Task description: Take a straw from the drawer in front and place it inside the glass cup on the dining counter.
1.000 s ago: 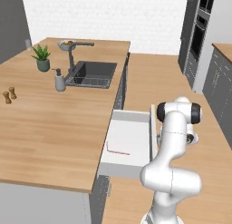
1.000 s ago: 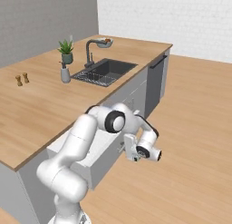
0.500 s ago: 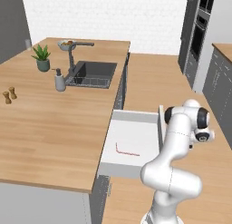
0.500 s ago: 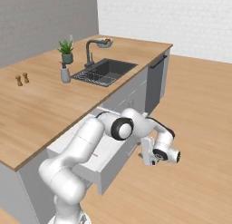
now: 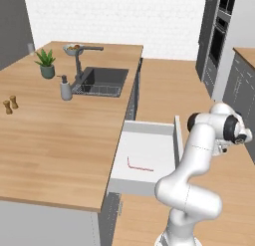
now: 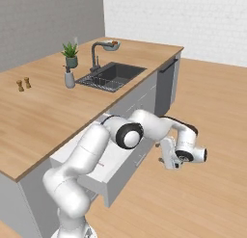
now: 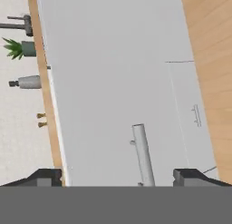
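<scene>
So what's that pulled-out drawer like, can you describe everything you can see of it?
The drawer is a wide, shallow box, white inside, with a flat light-grey front panel. It stands pulled well out from the side of the wooden counter. On its floor lies a thin red-pink straw with a short bent end, and nothing else. From the hand's camera, the grey front shows a metal bar handle. The open hand sits just outside the front, not touching it.

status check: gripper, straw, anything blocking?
Gripper open, empty, just off the drawer's grey bar handle. Thin red-pink straw flat in the open white drawer. Nothing over it.
</scene>
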